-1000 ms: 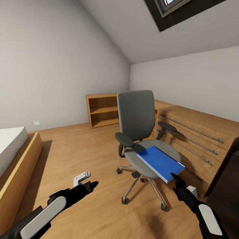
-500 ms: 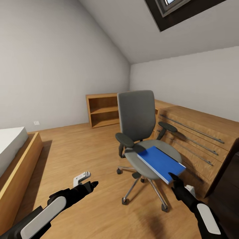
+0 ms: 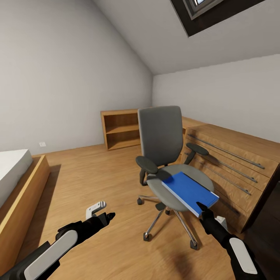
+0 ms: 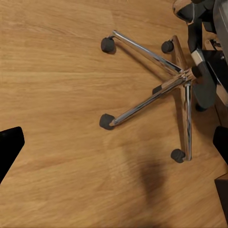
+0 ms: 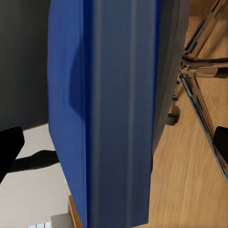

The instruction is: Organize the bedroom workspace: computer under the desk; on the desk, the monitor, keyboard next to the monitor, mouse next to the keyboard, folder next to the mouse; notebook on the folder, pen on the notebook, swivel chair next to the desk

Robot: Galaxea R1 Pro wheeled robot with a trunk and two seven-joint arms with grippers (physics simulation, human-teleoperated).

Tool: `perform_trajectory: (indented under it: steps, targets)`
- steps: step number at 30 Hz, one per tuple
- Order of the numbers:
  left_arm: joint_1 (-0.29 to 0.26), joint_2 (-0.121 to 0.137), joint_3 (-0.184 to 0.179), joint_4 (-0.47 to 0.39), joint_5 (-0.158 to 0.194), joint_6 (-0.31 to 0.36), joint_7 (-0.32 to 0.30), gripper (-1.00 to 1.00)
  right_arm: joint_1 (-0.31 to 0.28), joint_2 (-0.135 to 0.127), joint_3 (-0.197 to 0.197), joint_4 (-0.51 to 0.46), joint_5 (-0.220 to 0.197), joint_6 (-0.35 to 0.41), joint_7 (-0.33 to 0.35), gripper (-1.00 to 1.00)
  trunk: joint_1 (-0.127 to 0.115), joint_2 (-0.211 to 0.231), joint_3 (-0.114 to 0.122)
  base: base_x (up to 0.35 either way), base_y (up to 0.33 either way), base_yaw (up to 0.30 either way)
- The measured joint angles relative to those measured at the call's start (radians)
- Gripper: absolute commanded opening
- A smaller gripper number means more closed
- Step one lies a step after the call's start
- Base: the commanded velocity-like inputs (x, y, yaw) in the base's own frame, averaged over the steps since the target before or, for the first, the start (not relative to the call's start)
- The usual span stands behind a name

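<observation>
The grey swivel chair stands mid-room on the oak floor. On its seat lies the bright blue folder, its near corner jutting over the seat's front edge. My right gripper is open right at that near corner. In the right wrist view the folder's edge fills the space between the spread fingers of the right gripper; contact cannot be told. My left gripper hovers open and empty over the floor left of the chair. The left wrist view shows the chrome star base beyond the left gripper.
An oak drawer unit with bar handles stands close behind and right of the chair. An oak bookshelf sits against the far wall, and a bed in a wooden frame lies at the left. A skylight is overhead.
My right gripper has crept a little forward to the folder's near corner. The view has shifted slightly. The left arm, the chair and the folder have stayed put.
</observation>
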Motion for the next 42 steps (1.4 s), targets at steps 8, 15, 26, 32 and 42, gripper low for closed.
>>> perform_trajectory:
  steps: [8,15,26,32,42]
  targets:
    - [0.000,0.000,0.000,0.000,0.000,0.000,0.000,1.00,0.000,0.000,0.000,0.000,0.000,0.000,0.000,-1.00,0.000,0.000,0.000,0.000,0.000,0.000]
    - [0.000,0.000,0.000,0.000,0.000,0.000,0.001,1.00,0.000,-0.001,0.000,0.000,0.000,0.000,0.000,-1.00,0.000,0.000,0.000,0.000,0.000,0.000]
    - [0.000,0.000,-0.002,0.000,0.000,0.000,0.001,1.00,0.000,-0.002,0.000,-0.001,0.000,0.001,0.002,-1.00,-0.015,0.028,0.012,0.000,0.000,0.000]
    - [0.000,0.000,-0.003,0.000,-0.002,0.000,0.002,1.00,0.000,-0.002,0.001,-0.008,-0.001,0.002,0.012,-1.00,-0.038,0.070,0.031,0.000,0.000,0.000]
    - [0.000,0.000,-0.002,0.000,-0.002,0.000,0.005,1.00,0.000,-0.001,-0.001,-0.099,0.001,0.003,0.029,-1.00,-0.076,0.140,0.063,-0.079,0.000,0.000]
